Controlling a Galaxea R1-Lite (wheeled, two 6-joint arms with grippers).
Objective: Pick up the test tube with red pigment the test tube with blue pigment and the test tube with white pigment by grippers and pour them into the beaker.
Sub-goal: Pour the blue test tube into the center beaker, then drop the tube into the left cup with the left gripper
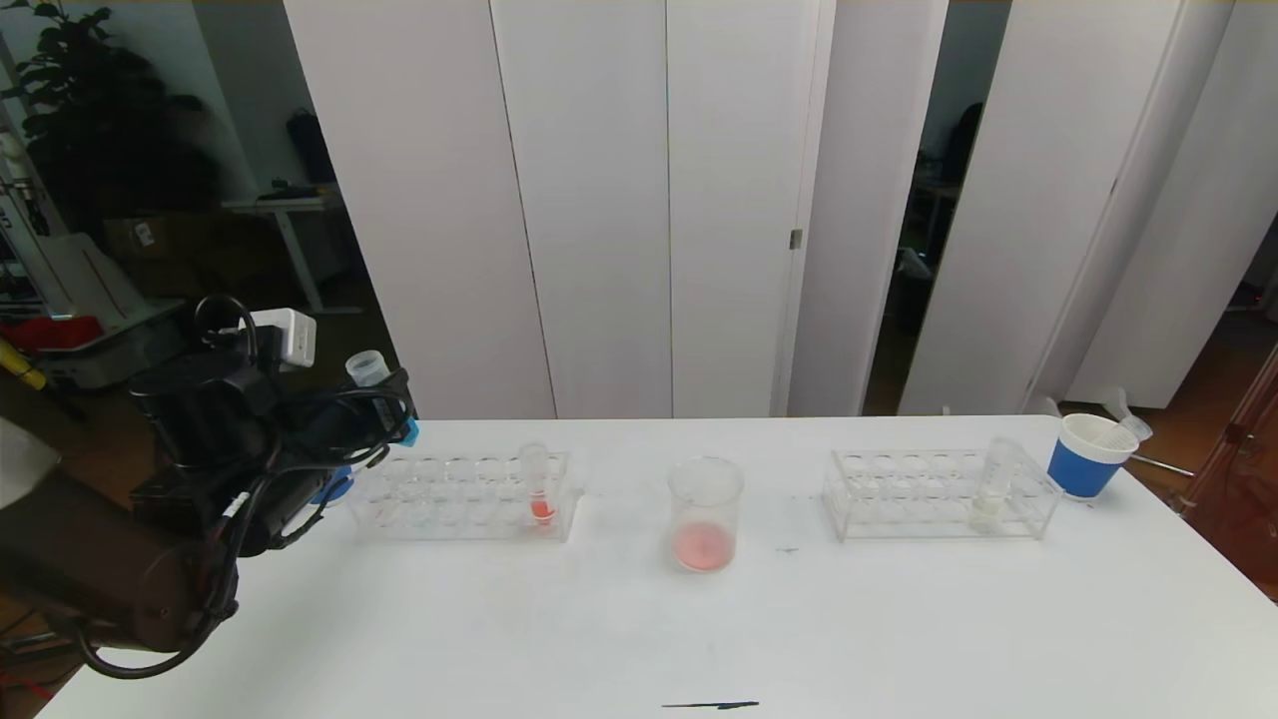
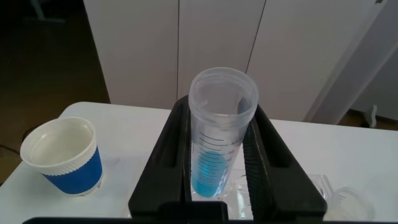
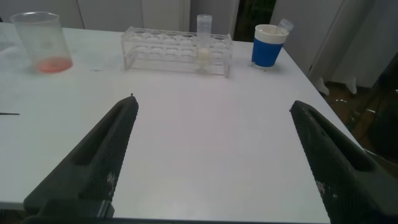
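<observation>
My left gripper (image 2: pixel 219 111) is shut on the test tube with blue pigment (image 2: pixel 214 155), held upright above the table's left end, beside the left rack (image 1: pixel 459 496). In the head view the tube's rim (image 1: pixel 366 367) sticks up above that gripper (image 1: pixel 384 404). The test tube with red pigment (image 1: pixel 539 487) stands in the left rack. The beaker (image 1: pixel 705 514) at mid-table holds a little pink-red liquid. The test tube with white pigment (image 1: pixel 994 487) stands in the right rack (image 1: pixel 939 496). My right gripper (image 3: pixel 214 104) is open over bare table, out of the head view.
One blue-banded white cup (image 1: pixel 1088 454) stands at the table's far right corner, and another such cup (image 2: pixel 64 155) sits by the left end, below my left gripper. White partition panels (image 1: pixel 619 200) stand behind the table. A dark mark (image 1: pixel 711 705) lies near the front edge.
</observation>
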